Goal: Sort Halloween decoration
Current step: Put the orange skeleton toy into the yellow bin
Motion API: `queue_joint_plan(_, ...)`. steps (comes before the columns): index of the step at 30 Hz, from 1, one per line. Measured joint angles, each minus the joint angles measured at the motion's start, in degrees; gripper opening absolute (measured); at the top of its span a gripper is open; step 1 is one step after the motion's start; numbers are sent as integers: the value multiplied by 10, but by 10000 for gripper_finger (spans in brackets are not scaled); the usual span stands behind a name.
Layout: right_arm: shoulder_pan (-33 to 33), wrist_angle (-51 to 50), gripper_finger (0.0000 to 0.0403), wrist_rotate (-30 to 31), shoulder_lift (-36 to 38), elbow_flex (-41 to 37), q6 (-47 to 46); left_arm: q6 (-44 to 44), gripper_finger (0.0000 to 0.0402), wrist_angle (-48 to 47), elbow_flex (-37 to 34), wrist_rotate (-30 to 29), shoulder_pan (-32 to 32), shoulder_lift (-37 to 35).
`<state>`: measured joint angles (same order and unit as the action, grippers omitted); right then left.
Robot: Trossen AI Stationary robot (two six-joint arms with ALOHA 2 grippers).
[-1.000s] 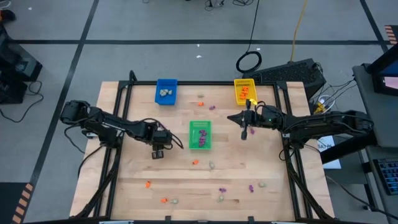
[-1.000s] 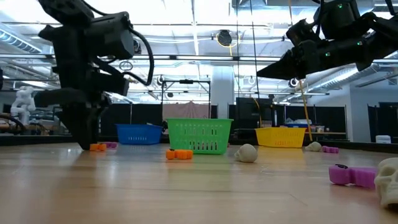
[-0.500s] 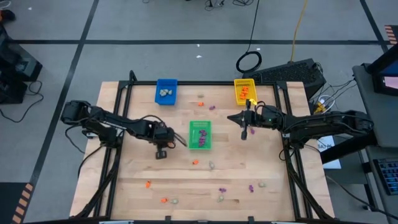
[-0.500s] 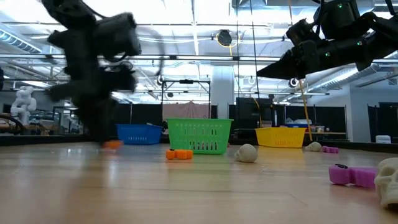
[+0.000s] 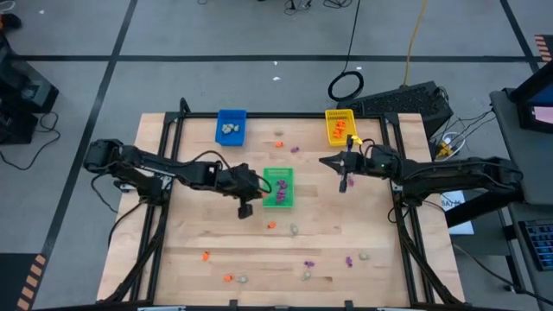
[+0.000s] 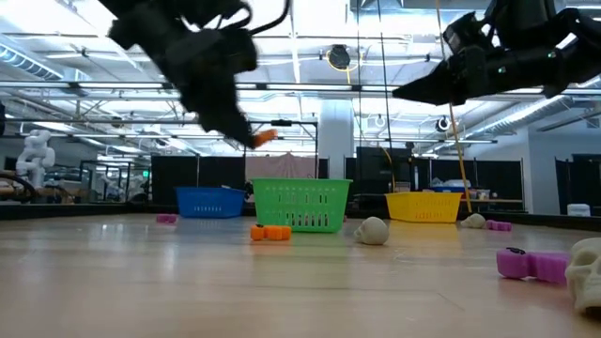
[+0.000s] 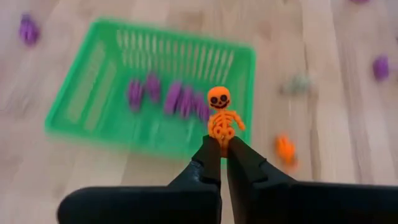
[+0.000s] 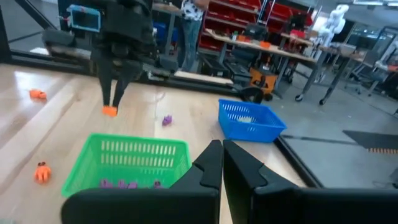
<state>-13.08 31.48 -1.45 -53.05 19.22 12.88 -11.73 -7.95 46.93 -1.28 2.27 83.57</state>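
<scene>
The Halloween decoration is small orange, purple and pale trinkets lying loose on the wooden table. My left gripper [image 7: 224,146] is shut on an orange skeleton [image 7: 219,115], in the air by the green tray's [image 5: 278,187] left edge; the low view shows the skeleton [image 6: 264,136] high above the table. The green tray holds purple pieces, the blue tray [image 5: 231,126] pale ones, the yellow tray [image 5: 340,126] orange ones. My right gripper [image 8: 221,152] is shut on nothing, level and raised, between the green and yellow trays [image 5: 324,161]. My left gripper pinches the orange skeleton by its legs [image 7: 221,138], at the figure's lower end, between the two fingertips. The fingers slant down from the table's left side. The skeleton sticks out beyond the fingertips, head farthest out, lifted clear of the table.
Loose trinkets lie in the table's near half: an orange one [image 5: 271,225] and a pale one [image 5: 294,230] below the green tray, more orange [image 5: 206,256], purple [image 5: 308,263] and pale [image 5: 364,257] ones nearer the front edge. Two lie between the far trays [image 5: 279,133].
My left gripper has taken hold of the orange skeleton that lay on the table, risen, gone toward the green tray, and tipped from pointing down to slanting. The skeleton is lifted clear of the table.
</scene>
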Motion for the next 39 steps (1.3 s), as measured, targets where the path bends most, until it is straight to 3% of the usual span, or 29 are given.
queue_joint_plan(7, 0, -40, 0, 0, 72, 0, -2, 1, 2, 237, 30, -7, -42, 98)
queue_joint_plan(16, 1, -69, 0, 4, 116, 0, -8, -9, 2, 345, 160, -9, -110, 243)
queue_joint_plan(30, 1, -60, 0, 16, 123, 0, -13, -60, 1, 359, 363, -16, -161, 427)
queue_joint_plan(39, 1, -60, 0, 16, 123, 0, -13, -60, 1, 292, 497, -36, -179, 513)
